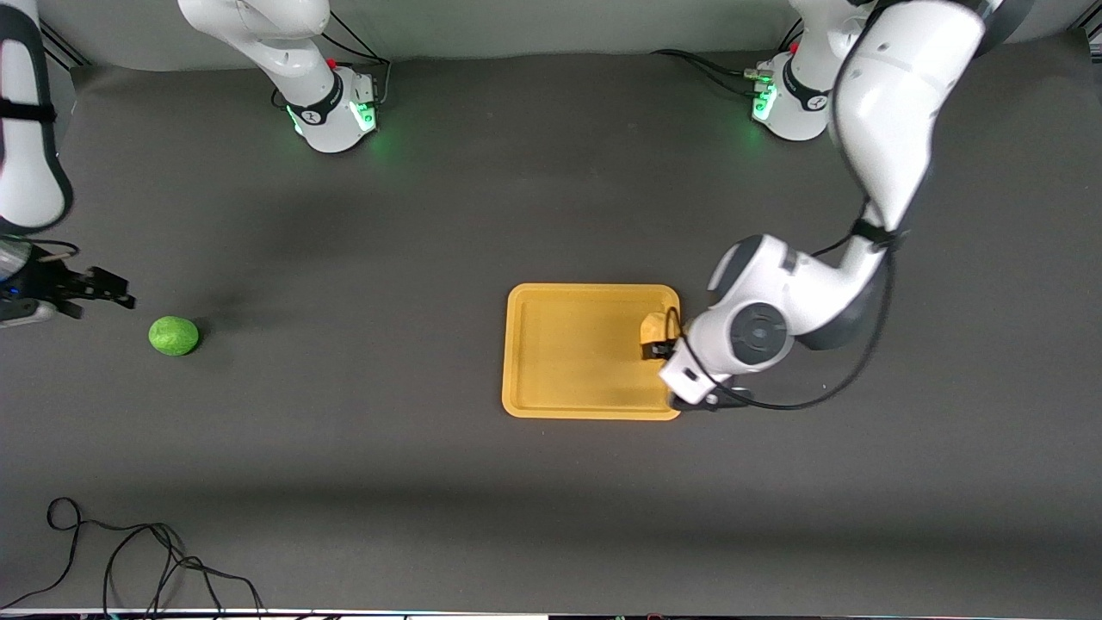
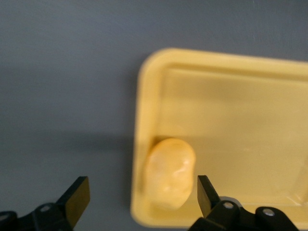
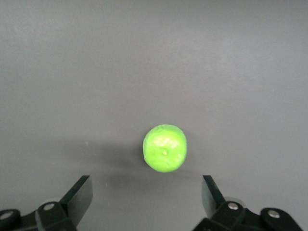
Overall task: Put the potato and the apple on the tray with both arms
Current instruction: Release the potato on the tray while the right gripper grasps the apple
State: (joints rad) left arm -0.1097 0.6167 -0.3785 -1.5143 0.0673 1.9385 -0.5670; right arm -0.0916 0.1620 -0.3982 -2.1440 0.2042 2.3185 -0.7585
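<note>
The yellow-orange tray (image 1: 568, 353) lies in the middle of the table. The potato (image 1: 653, 326) lies in it against the rim toward the left arm's end. My left gripper (image 1: 659, 346) is open over that rim. In the left wrist view the potato (image 2: 171, 173) rests on the tray (image 2: 231, 120) between the spread fingers of the left gripper (image 2: 143, 197), untouched. The green apple (image 1: 174, 335) sits on the mat toward the right arm's end. My right gripper (image 1: 96, 288) is open and empty beside it; in the right wrist view the apple (image 3: 164, 148) lies ahead of the right gripper (image 3: 147, 195).
Black cables (image 1: 129, 560) lie on the table's edge nearest the front camera, toward the right arm's end. The two arm bases (image 1: 336, 108) (image 1: 788, 99) with green lights stand at the edge farthest from that camera. The mat is dark grey.
</note>
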